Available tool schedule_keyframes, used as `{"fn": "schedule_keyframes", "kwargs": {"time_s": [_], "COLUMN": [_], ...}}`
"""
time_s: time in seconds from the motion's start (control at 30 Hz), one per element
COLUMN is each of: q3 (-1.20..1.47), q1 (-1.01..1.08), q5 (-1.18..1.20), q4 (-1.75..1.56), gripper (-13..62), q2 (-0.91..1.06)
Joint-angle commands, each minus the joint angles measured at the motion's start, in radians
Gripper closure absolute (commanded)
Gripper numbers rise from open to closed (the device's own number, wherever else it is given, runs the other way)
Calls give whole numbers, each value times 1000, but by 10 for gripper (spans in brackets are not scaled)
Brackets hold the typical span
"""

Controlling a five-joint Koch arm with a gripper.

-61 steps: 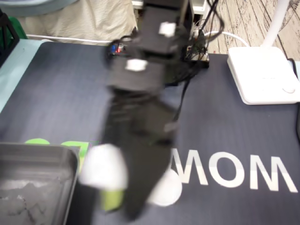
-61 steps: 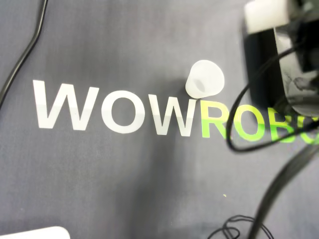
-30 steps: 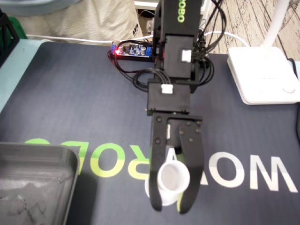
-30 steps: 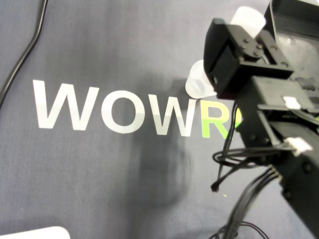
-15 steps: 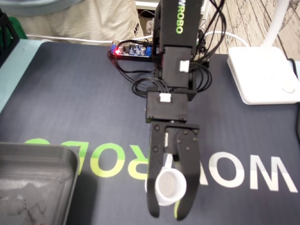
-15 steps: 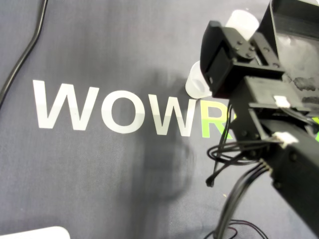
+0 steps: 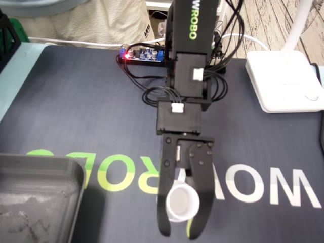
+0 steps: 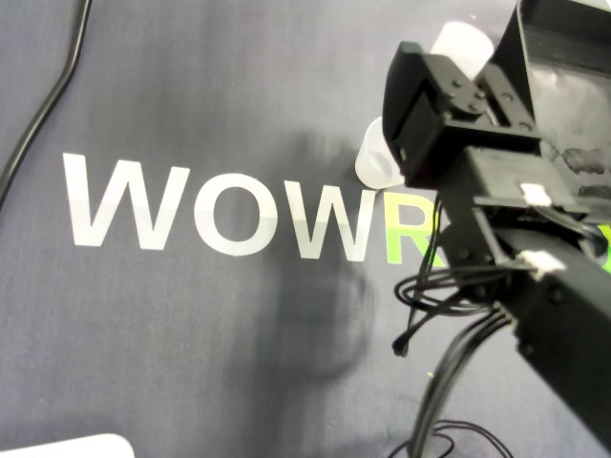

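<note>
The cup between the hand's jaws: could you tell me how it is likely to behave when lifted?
The cup looks thin and translucent, so it is probably light and easily squashed by the hand. It tapers and is held in the air above another cup, so an off-centre push may tip it, and then it could fall.

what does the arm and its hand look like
The arm is a chain of boxy black blocks. The top one carries ROBO lettering in green after a white W. Small white plugs sit on two blocks, and thin black cables loop beside them. The hand is black too, with two long, flat fingers dotted with screw holes.
</note>
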Motion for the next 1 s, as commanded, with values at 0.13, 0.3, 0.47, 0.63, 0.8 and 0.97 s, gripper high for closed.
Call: {"fn": "schedule_keyframes", "kwargs": {"time_s": [0.13,0.3,0.47,0.63,0.8,0.97], "q3": [-31,-28,-26,-26,25,69], "q1": [8,11,9,11,9,9], "q5": [0,0,6,21,81,262], "q4": [-83,-83,-81,-67,-26,64], "gripper": [348,335,296,266,266,266], "q2": [5,6,51,158,308,479]}}
